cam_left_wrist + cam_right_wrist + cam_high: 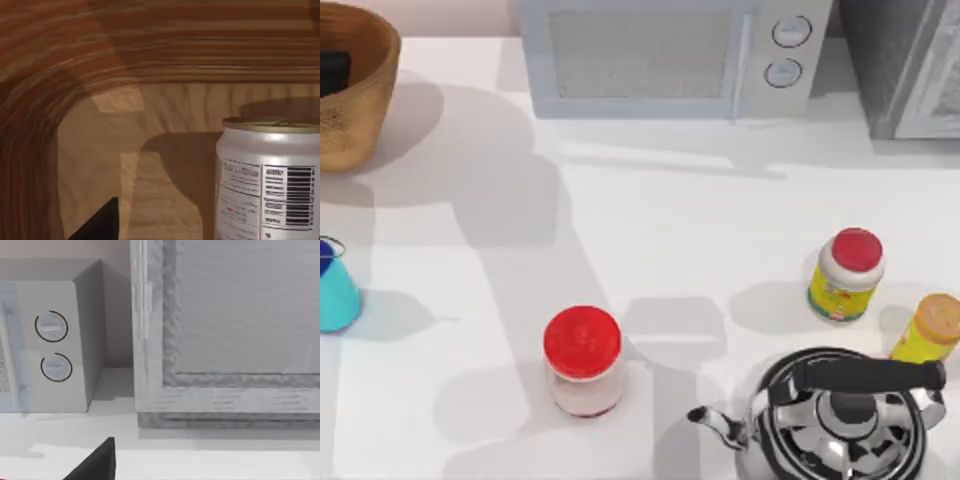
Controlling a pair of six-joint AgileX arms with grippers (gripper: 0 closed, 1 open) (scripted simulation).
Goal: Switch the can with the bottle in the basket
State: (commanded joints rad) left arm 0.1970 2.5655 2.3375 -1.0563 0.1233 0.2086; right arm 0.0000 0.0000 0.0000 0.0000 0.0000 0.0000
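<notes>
Closest to the left wrist camera: can, upright on the smooth wooden floor of the basket. Slim metallic-white cylinder, pale gold rim on top, barcode and fine print with a touch of red on its side; partly cut off by the frame. Ribbed, curved golden-brown walls rising behind and around it, half in shadow.

From above, only part of the basket visible at the far left corner of the table, rounded and woven, cut off by the picture's edge. Dark piece of the left gripper down inside it; grip state impossible to tell.

Nearer than the basket, on the table's left edge: bottle, cyan with a dark blue top, standing outside the basket and half cropped.

Farther out, near the middle front: pale jar with a glossy round red lid. At right: yellow-label jar with a red lid, then just beside it a yellow container with an orange top, partly cropped. In front of those, a chrome kettle with a black handle and a short spout, its base cut off.

Along the back: grey microwave with two round dials, beside it a rough grey cabinet.

Right gripper facing those two, dark wedge low in its wrist view; open or closed, cannot tell.
</notes>
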